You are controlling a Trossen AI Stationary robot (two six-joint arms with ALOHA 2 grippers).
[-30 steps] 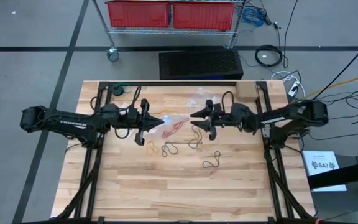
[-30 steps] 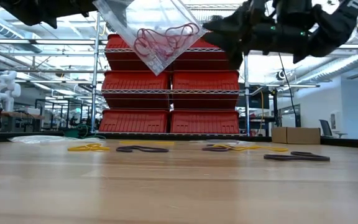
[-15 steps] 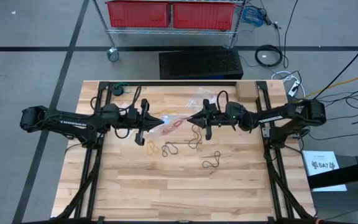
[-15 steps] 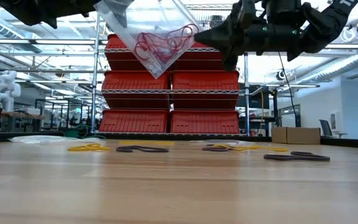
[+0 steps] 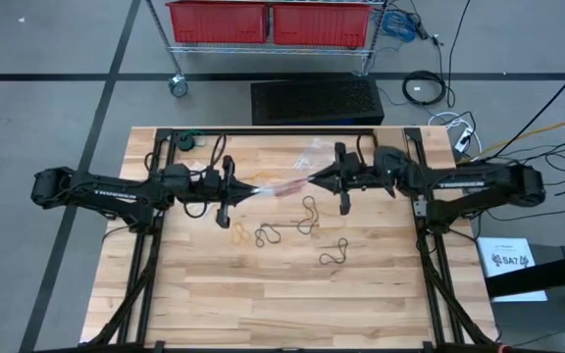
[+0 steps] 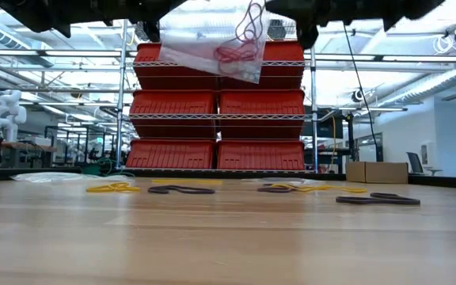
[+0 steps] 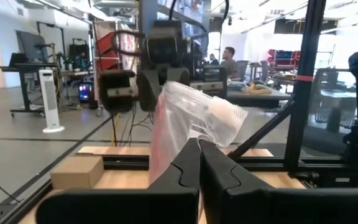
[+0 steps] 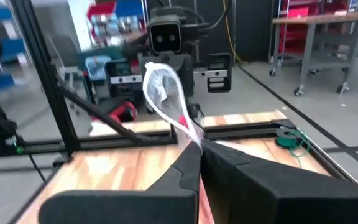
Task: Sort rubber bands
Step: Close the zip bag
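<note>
Both grippers are clamped shut on one clear bag (image 5: 284,186), stretched in the air between them above the desk (image 5: 204,294): the left gripper (image 5: 255,189) pinches one edge, the right gripper (image 5: 312,180) the opposite edge. Inside the bag lies a tangle of red rubber bands (image 6: 240,49), too bunched to count, so the red sorting looks largely done. Left on the desk are the yellow bands (image 5: 239,233), at least three, and the black bands (image 5: 334,253), about three loops. A second clear bag (image 5: 314,153) lies at the far side.
</note>
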